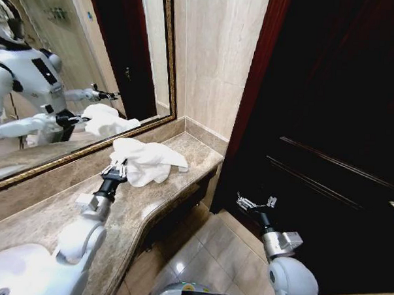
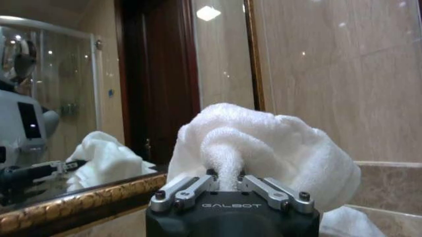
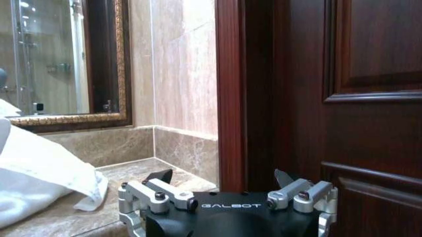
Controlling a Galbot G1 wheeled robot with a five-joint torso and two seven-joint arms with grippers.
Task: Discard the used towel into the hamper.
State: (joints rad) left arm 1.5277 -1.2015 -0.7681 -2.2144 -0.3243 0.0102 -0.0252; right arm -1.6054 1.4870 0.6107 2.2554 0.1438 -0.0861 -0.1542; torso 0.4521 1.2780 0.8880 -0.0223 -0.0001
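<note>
Nearest to you in the head view, your left arm stretches forward over the marble counter [image 1: 148,207], and your left gripper [image 1: 120,165] sits at the near edge of the white towel [image 1: 147,160]. In the left wrist view that gripper [image 2: 226,182] is clenched on a bunched fold of the towel [image 2: 264,148]: the cloth rises straight up from between the metal fingers [image 2: 191,190] and spreads into a rounded heap above them. The word GALBOT is printed in pale letters on the black body just below the fingers.

Your right arm hangs lower, off the end of the counter and above the tiled floor [image 1: 205,252], with your right gripper [image 1: 255,203] in front of the dark wooden door [image 1: 327,160]. In the right wrist view this gripper [image 3: 224,178] is released, its two black tips spread well apart with nothing between them, and the same GALBOT lettering shows on its body. A loose edge of the towel [image 3: 39,173] lies on the counter [image 3: 138,173] to one side of it.

The towel rests crumpled on the counter top, near the far end where the counter meets the beige stone wall [image 1: 217,63]. Behind it, the gold-framed mirror [image 1: 77,51] runs along the counter's back edge and reflects the towel, both arms and the robot's white torso. No other writing in the pictures can be read.
</note>
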